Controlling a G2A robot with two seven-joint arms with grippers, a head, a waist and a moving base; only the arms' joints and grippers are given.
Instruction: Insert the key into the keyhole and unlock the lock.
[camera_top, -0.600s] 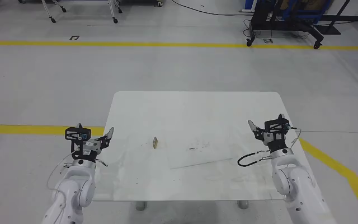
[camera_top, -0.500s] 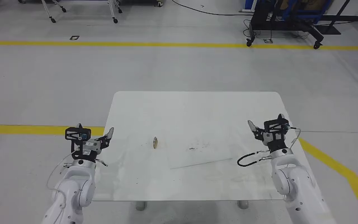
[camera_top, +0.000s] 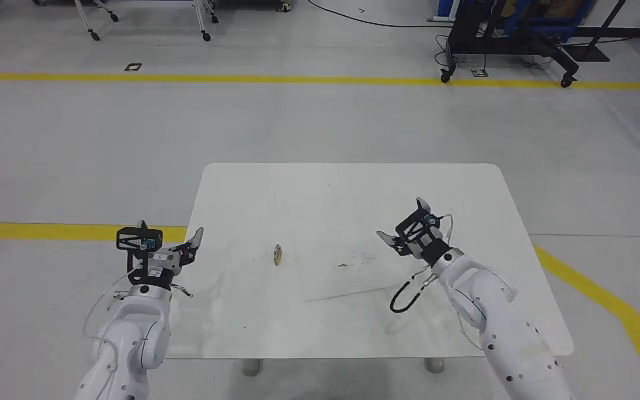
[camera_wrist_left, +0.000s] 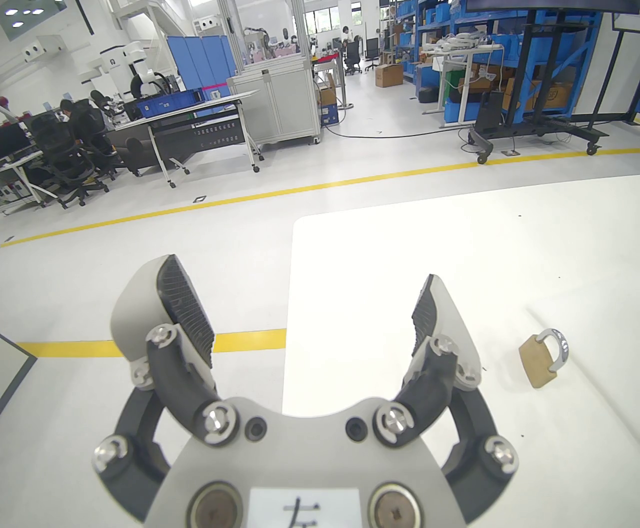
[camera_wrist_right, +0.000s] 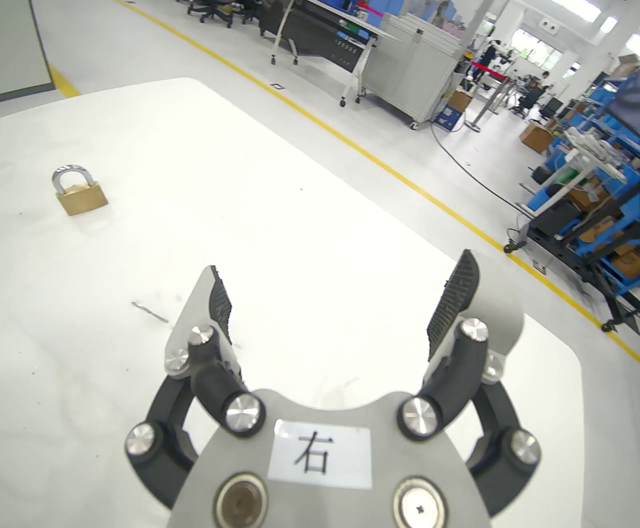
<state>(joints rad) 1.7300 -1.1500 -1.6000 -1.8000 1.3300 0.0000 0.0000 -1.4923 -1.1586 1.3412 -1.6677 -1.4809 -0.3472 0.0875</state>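
Observation:
A small brass padlock (camera_top: 278, 254) with a silver shackle lies on the white table (camera_top: 350, 190), left of centre; it also appears in the left wrist view (camera_wrist_left: 537, 362) and the right wrist view (camera_wrist_right: 82, 197). A thin dark sliver (camera_wrist_right: 150, 312), perhaps the key, lies on the table to the left of my right gripper (camera_wrist_right: 340, 270), among small specks (camera_top: 355, 264). My right gripper (camera_top: 401, 221) hovers open and empty over the table, right of the padlock. My left gripper (camera_top: 168, 240) stands open and empty at the table's left edge (camera_wrist_left: 302, 285).
The tabletop carries a faint long scratch line (camera_top: 350, 292) near its front half. A black cable (camera_top: 405, 295) loops beside the right arm's wrist. Floor with yellow lines surrounds the table.
My right arm has swung from the table's right edge inward toward the centre, closer to the specks and the padlock. The left arm has stayed put.

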